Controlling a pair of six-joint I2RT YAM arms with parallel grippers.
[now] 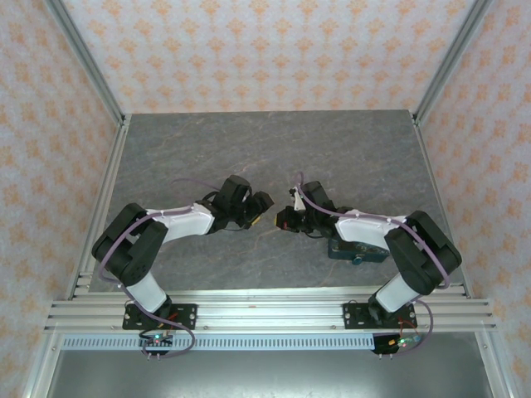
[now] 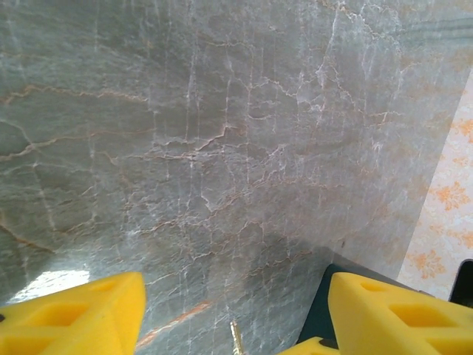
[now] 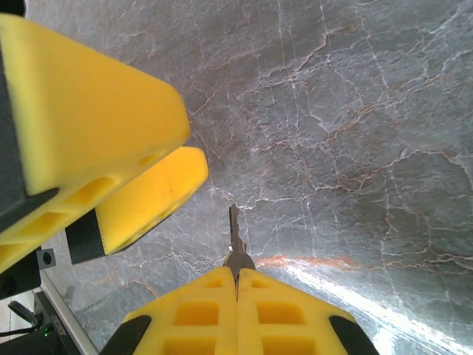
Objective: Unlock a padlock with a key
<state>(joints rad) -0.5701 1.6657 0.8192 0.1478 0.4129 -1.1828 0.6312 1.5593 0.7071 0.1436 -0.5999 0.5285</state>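
Over the table, right gripper pinches the key (tip forward); left gripper gapes, empty.

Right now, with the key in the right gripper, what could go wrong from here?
1. The right gripper pinches the key only at its head, so a knock could twist it or make it drop.
2. The open left gripper sits very close in front of the key's tip, and the two grippers could collide.
3. The padlock lies partly under the right forearm, away from both grippers, so that arm might bump it when reaching for it.
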